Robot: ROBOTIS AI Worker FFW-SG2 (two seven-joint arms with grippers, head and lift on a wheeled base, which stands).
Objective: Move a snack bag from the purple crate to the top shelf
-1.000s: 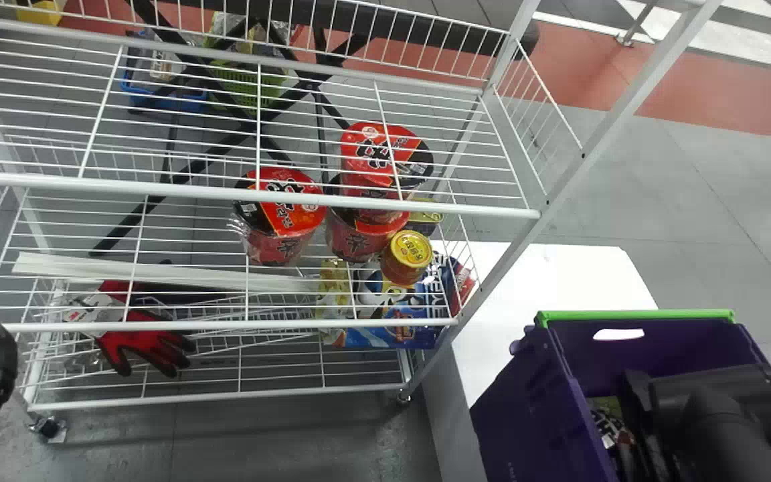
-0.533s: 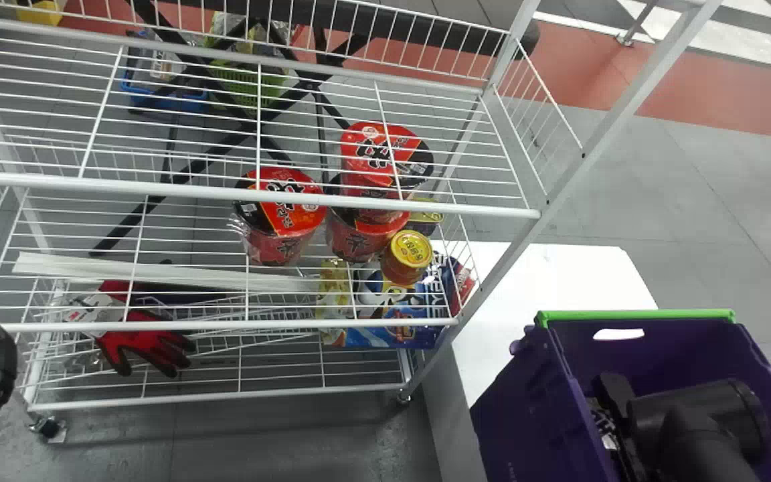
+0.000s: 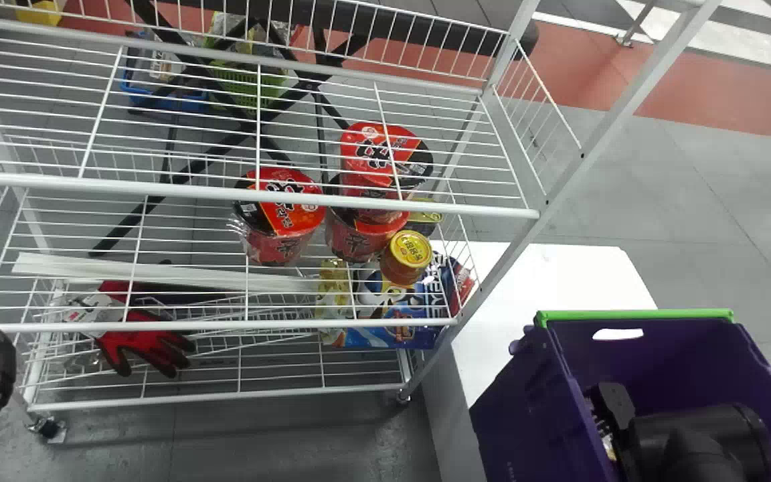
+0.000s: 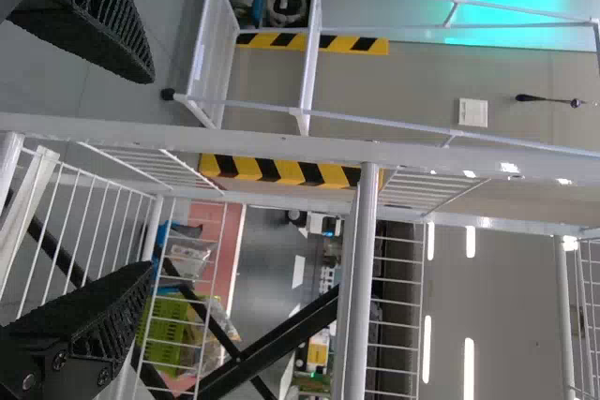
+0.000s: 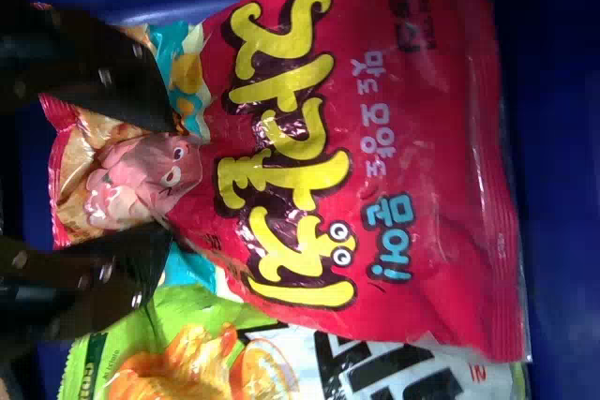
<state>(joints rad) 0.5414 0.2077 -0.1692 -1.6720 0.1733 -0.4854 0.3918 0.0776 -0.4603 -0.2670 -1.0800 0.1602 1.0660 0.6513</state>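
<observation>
Red plastic snack bag with bold yellow lettering point(image 5: 412, 138): light, soft and slick at the right gripper point(image 5: 172, 179)

The tall white wire rack point(image 3: 385, 206), where the bag is to end up on the top shelf, stands beside the deep purple crate with a green rim point(image 3: 640, 314). Inside that crate lies the bag, partly over a green-and-white snack bag point(image 5: 366, 362).

It should handle as a light, puffy pillow – limp at the skin, slippery, its contents easily crushed. The creased, narrower stretch near one end looks the best hold; a modest squeeze across it should do, while a hard one could crumble the snacks or pop a seam.

The right gripper is part-way open, its black tips against the film and a fold bulging between them – whether they bear any weight, I cannot tell. The left gripper point(image 4: 148, 171), parked by the rack, gapes wide around nothing.
</observation>
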